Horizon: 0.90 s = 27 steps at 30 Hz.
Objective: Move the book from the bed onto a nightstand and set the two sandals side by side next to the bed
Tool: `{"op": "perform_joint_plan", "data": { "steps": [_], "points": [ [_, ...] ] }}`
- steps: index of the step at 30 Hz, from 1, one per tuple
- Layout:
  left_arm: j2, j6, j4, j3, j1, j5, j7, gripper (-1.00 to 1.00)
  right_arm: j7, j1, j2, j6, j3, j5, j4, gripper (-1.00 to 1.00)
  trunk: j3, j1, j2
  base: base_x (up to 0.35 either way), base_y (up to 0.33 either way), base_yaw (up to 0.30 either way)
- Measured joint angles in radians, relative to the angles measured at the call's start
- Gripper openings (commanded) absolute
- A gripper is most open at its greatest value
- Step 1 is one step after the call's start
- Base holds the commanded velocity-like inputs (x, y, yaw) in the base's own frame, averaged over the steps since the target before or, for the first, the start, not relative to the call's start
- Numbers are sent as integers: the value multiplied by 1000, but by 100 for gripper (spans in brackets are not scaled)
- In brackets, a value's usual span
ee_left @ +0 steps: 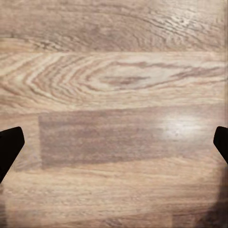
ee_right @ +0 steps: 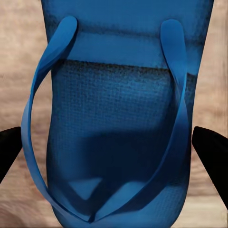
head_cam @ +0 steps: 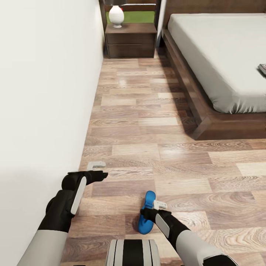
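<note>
In right tool (head_cam: pixel 159 205), blue sandal (head_cam: pixel 147 211); book (head_cam: pixel 262 69), apparently, on bed (head_cam: pixel 221 55).

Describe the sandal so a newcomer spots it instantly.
From the bed, come back across the wood floor toward the robot. The sandal is held in the right pincer: bright blue flip-flop with a Y-strap, the only vivid colour on the planks.

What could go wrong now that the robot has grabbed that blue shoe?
The right gripper has closed on the blue sandal with its jaws spread wider than the sole, so closing may miss the thin straps or push it along the floor. The bed is far off, so a weak hold might drop it on the way.
</note>
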Motion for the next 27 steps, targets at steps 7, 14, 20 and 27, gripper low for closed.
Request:
{"op": "perform_joint_plan", "data": {
  "steps": [7, 14, 20, 27],
  "points": [
    [-1, 0, 3, -1, 0, -1, 1, 100, 0, 3, 0, -2, 11, 24, -2, -100, 27, -3, 2, 0, 0, 0],
    [-2, -4, 20, -2, 0, -2, 2, 100, 3, 4, -3, -3, 8, 30, 1, -100, 54, -6, 3, 0, 0, 0],
    [-4, -29, 56, -3, 0, -3, 4, 100, 4, 5, -42, -4, 30, 32, 3, -100, 77, -9, 5, 0, 0, 0],
    [-4, -110, 167, -6, -2, -6, 10, 100, 3, 11, -103, -5, 50, 34, 7, -100, 104, -12, 6, 0, 0, 0]
  ]
}}
